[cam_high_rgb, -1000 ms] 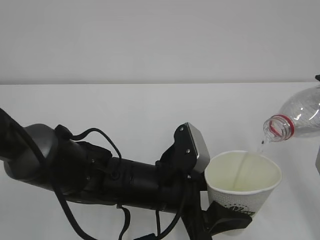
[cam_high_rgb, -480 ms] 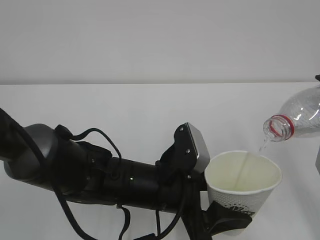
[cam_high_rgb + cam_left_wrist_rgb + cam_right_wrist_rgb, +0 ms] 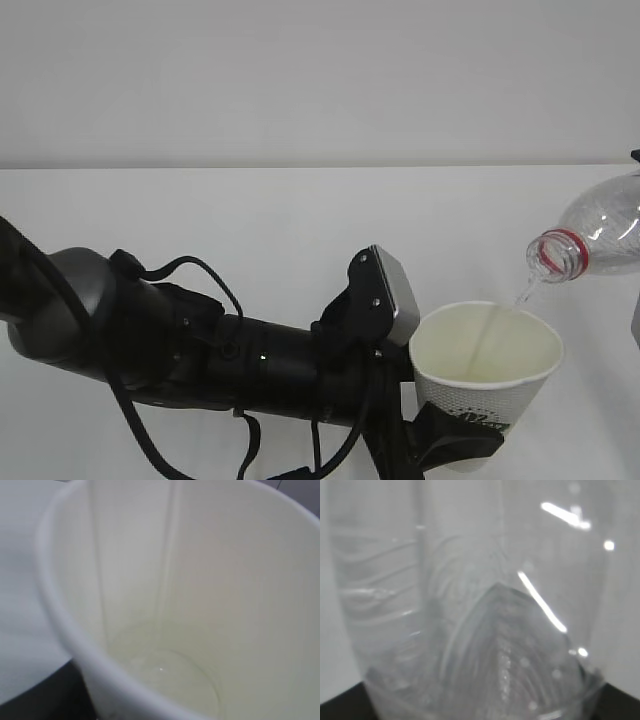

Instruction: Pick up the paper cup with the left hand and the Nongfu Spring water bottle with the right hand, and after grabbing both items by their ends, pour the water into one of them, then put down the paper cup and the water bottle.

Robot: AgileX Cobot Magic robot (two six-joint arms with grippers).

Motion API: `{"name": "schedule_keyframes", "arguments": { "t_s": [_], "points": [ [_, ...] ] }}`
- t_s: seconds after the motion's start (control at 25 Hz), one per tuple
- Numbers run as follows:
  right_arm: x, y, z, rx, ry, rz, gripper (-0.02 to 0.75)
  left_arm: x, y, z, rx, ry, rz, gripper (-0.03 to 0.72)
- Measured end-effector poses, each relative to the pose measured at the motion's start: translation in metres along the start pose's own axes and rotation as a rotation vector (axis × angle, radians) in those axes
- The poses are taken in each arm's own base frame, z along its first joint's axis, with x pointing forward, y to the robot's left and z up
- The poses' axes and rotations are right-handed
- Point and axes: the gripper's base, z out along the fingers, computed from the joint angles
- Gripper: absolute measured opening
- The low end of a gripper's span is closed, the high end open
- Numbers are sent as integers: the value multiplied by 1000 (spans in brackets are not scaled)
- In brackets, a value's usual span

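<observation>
Filling the lower two thirds of the exterior view: one flat white table (image 3: 300, 210), matte and unmarked, meeting a plain pale grey wall (image 3: 300, 80) along a level line across the upper middle of the frame.

Item, lower right: the paper cup (image 3: 486, 378), white with dark grey print, upright and lifted off the surface, its lower body clasped by the left hand (image 3: 455, 445), whose black arm with cables and grey block stretches in from the lower left. The left wrist view shows the cream interior with a little clear liquid at the bottom.

Item, right edge: the Nongfu Spring water bottle (image 3: 595, 240), clear, red neck ring, uncapped, tilted with its mouth down-left above the cup's far rim. A thin stream of the water (image 3: 524, 292) falls from mouth to cup.

Item: the right hand, outside the exterior frame; the right wrist view shows the bottle's ribbed body close up between its black fingers.
</observation>
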Motion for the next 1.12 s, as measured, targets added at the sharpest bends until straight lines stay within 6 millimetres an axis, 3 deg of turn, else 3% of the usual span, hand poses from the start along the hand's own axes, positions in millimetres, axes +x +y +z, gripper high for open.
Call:
{"name": "schedule_keyframes", "arguments": {
  "t_s": [1.12],
  "points": [
    [0,0,0,-4,1,0,468,0,0,0,0,0,0,507]
  ]
}}
